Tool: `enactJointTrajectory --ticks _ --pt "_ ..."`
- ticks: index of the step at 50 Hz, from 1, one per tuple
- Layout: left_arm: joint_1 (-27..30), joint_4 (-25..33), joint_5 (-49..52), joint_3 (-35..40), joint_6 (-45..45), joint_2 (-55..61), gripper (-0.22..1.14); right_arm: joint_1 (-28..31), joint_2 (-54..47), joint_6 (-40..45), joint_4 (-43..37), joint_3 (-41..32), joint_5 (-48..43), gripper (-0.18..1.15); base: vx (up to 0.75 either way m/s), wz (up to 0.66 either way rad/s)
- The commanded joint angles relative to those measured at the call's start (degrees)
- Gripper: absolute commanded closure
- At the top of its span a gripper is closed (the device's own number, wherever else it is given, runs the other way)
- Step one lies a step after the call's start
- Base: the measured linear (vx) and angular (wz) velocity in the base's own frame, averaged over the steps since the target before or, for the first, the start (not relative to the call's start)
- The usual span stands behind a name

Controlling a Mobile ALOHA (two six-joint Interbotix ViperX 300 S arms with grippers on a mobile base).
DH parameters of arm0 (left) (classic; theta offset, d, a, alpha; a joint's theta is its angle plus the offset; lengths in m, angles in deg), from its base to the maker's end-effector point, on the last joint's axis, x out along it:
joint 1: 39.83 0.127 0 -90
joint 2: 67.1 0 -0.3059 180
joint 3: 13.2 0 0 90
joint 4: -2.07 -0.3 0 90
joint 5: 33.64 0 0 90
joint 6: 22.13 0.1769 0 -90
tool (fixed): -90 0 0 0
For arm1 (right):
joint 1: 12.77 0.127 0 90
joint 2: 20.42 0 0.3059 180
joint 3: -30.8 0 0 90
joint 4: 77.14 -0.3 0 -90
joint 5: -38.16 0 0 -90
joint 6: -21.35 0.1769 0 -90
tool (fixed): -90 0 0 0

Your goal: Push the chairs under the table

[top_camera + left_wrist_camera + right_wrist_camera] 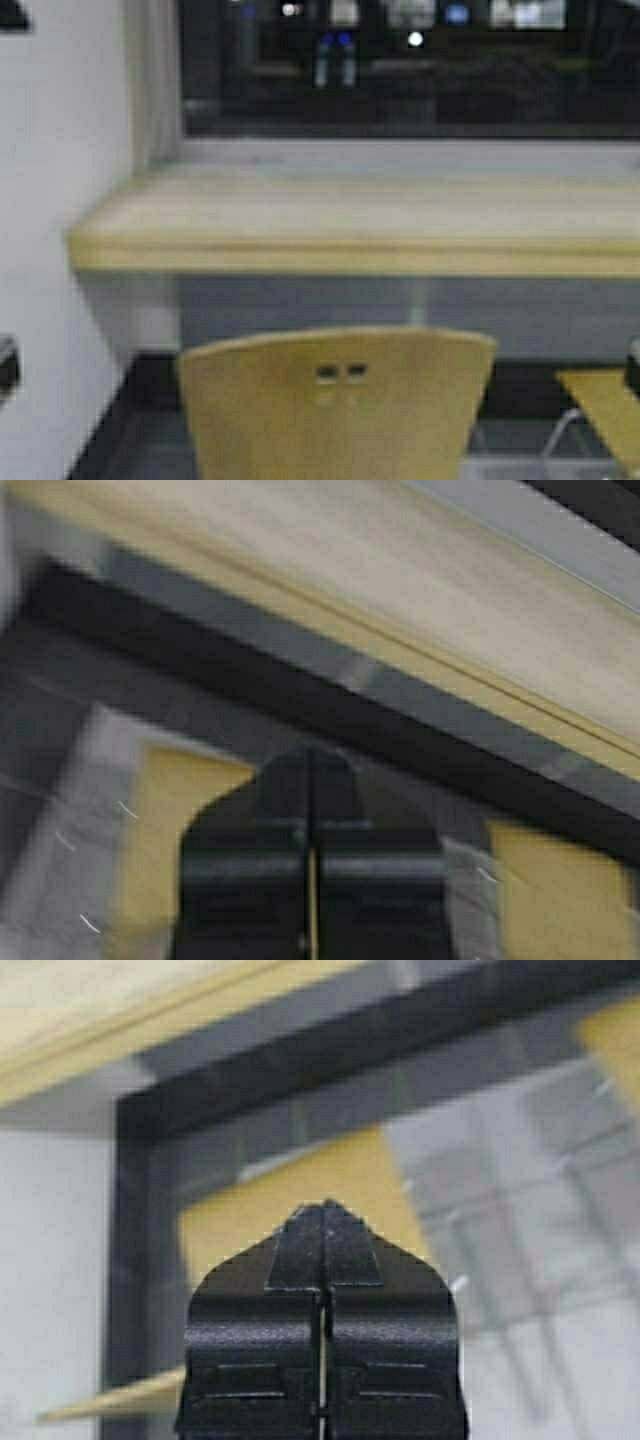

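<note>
A yellow-tan plywood chair [340,410] stands in front of me at the bottom of the high view, its backrest with small square cutouts facing me. It is pulled out from the long pale beige table [360,225]. A second chair [605,405] shows at the lower right. My left gripper [312,755] is shut and empty, above a chair seat [165,830]. My right gripper [324,1208] is shut and empty, above a chair seat [330,1185]. The tip of my left gripper shows in the high view. The table edge shows in the left wrist view [400,650] and in the right wrist view [120,1055].
A white wall [50,250] closes the left side, next to the table's end. A dark window [400,60] runs behind the table. A black skirting [150,375] runs along the grey floor [560,1260] under the table.
</note>
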Motion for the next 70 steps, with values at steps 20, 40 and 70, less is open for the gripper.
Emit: enactJointTrajectory --ticks 20,40,70 --pt "-12.7 17.1 -2.5 9.1 -9.1 36.5 0.82 6.9 -31.4 10.7 -1.1 -13.8 -1.9 0.91 0.04 0.02" --pt "-18.4 26.7 -2.9 15.4 -13.1 53.0 -0.07 8.5 -45.5 14.0 -15.2 -18.6 1.0 0.08 0.0 0.0" --pt "-21.8 46.7 -3.0 26.0 -17.1 66.3 -0.09 10.5 -57.3 14.4 -38.1 -24.2 3.0 -0.04 0.0 0.0"
